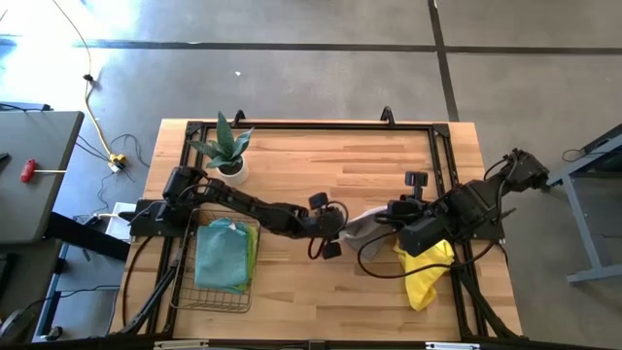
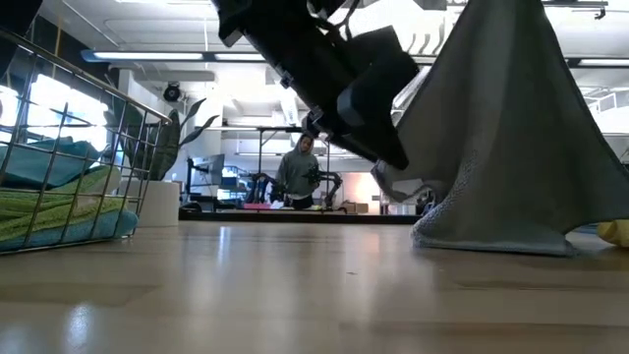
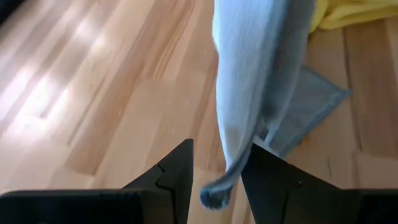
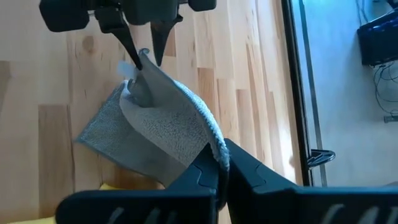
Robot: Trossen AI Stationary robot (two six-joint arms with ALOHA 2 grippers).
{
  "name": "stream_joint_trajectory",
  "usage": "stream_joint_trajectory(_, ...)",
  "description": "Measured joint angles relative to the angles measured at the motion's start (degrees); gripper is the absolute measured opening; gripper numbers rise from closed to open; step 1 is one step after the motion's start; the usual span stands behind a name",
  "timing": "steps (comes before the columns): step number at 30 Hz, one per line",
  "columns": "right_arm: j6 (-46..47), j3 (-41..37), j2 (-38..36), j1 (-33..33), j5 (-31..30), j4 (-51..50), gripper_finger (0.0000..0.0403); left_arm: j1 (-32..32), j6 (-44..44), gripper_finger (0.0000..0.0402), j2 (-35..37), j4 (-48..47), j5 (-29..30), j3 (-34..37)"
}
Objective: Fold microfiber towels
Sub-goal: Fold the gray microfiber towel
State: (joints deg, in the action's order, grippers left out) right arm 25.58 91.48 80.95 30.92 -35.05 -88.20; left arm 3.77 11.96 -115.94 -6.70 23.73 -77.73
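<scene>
Holding the cloth: only the right gripper has the pale grey towel (image 1: pixel 362 224) lifted above the counter (image 1: pixel 321 165), the left still part open around a corner, which looks like the way to stretch an edge taut before laying it down for a fold.
Left gripper: the left gripper (image 3: pixel 216 180) is still part open around one bunched corner of the grey towel, the corner's tip poking out between its fingers.
Right gripper: the right gripper (image 4: pixel 222 169) is pinched shut on the opposite edge of the same towel, the hem curling over its fingertips.
Towel against the grippers: the cloth drapes from the right gripper's pinch like a tent; its lower edge rests on the counter, seen in the low view (image 2: pixel 501 231).
Place by the basket: the grey towel hangs well apart from the wire basket (image 1: pixel 251 292), on the side toward the right arm, near the middle of the counter.
Yellow towel: a yellow towel (image 1: pixel 425 272) lies crumpled beyond the grey one, farther from the basket, under the right arm, apparently waiting its turn.
Basket contents: a teal towel (image 1: pixel 222 253) sits on top of a green one inside the basket, probably finished ones stowed out of the way.
Plant: a small potted plant (image 1: pixel 227 151) stands just beside the basket's far end, clear of the work.
Step in hand: judged as the spreading stage, fold not yet made.
</scene>
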Motion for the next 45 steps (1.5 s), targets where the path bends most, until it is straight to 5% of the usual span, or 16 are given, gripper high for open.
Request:
stream_joint_trajectory(5,-0.1,0.0,0.0,0.0,-0.9,0.0,0.0,-0.5,0.6,0.0106,0.0,-0.8,-0.3,0.0)
stream_joint_trajectory(10,0.0,-0.5,0.0,0.0,-0.9,0.6,0.0,-0.3,-3.8,0.0035,0.0,-0.9,-2.1,-0.9)
stream_joint_trajectory(15,-3.4,-0.5,-0.1,0.4,-3.2,3.6,0.0,-0.2,-6.9,0.0013,2.1,-12.4,-3.7,-4.3)
stream_joint_trajectory(22,-8.3,-0.5,-2.7,0.9,-12.0,6.5,0.0,1.5,-9.2,0.0004,12.4,-37.9,5.7,-12.2)
stream_joint_trajectory(27,-8.2,-0.9,-2.7,-0.7,-13.4,7.2,0.0,1.9,-9.2,0.0001,20.1,-44.4,11.8,-16.1)
stream_joint_trajectory(36,-14.1,-13.5,-5.6,-3.7,-13.6,22.8,0.0,2.3,-3.4,0.0001,24.4,-49.9,6.6,-16.0)
stream_joint_trajectory(45,-16.5,-30.8,-12.6,-4.2,-4.1,42.8,0.0,2.3,0.8,0.0,16.8,-55.2,5.5,-14.5)
